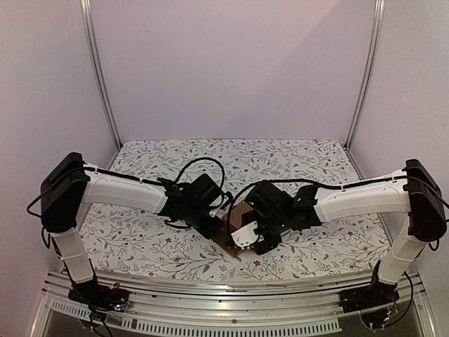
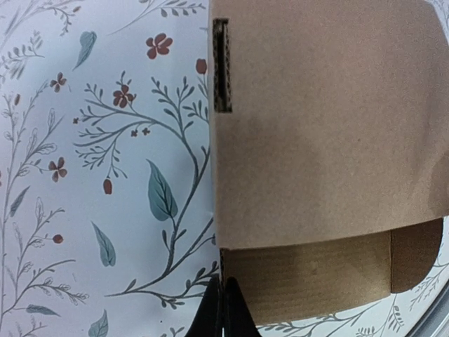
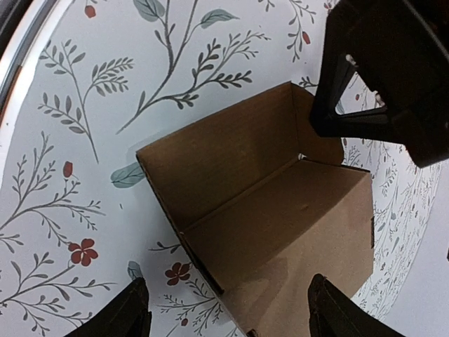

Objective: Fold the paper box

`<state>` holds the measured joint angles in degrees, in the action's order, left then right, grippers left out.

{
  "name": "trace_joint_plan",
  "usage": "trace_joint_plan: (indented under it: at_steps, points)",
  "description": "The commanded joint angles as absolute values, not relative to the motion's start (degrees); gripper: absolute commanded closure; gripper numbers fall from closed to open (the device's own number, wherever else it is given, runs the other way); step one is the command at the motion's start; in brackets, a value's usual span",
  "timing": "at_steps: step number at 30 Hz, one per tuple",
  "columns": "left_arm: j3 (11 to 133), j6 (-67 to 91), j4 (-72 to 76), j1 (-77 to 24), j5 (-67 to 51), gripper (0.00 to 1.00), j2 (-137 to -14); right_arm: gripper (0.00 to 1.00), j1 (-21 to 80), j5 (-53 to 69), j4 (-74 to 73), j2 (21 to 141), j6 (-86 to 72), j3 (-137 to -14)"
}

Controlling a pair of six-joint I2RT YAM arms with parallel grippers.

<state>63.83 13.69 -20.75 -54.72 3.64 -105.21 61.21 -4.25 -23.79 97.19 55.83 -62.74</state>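
The paper box (image 1: 236, 215) is brown cardboard, partly folded, lying on the table between my two grippers. In the left wrist view a large flat panel (image 2: 323, 140) with a slit near its top left stands over a lower inner wall. My left gripper (image 2: 223, 310) is shut, with the thin left edge of that wall between its fingertips. It also shows in the top view (image 1: 215, 226) and in the right wrist view (image 3: 393, 77). In the right wrist view the box (image 3: 280, 210) has two upright walls. My right gripper (image 3: 228, 312) is wide open above it, touching nothing.
A floral tablecloth (image 1: 140, 239) covers the table. A metal rail (image 1: 231, 295) runs along the near edge. Plain walls with metal posts (image 1: 102, 77) enclose the back and sides. Both arms meet at the table's middle front.
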Motion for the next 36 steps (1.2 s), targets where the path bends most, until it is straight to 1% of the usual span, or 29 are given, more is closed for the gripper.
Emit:
trace_joint_plan:
  at_steps: [1,10,20,30,36]
  points:
    - [64.5,13.6,-23.0,-53.9,2.4,1.0,-106.8,0.24,62.3,-6.3,-20.4,98.4,55.3,-61.1]
    - [65.3,13.5,-23.3,-53.9,1.5,1.0,-107.8,0.4,62.3,-8.1,-19.3,100.4,53.2,-61.5]
    - [66.5,13.5,-24.5,-53.9,1.1,1.0,-108.5,0.48,62.3,-7.8,-19.6,101.2,53.5,-60.9]
    - [68.9,12.6,-27.4,-53.9,0.7,1.0,-109.6,0.52,62.2,-7.9,-19.9,102.0,54.2,-60.8]
    - [71.1,12.4,-29.5,-53.8,0.4,1.0,-110.8,0.49,62.3,-6.8,-20.8,102.0,54.7,-60.6]
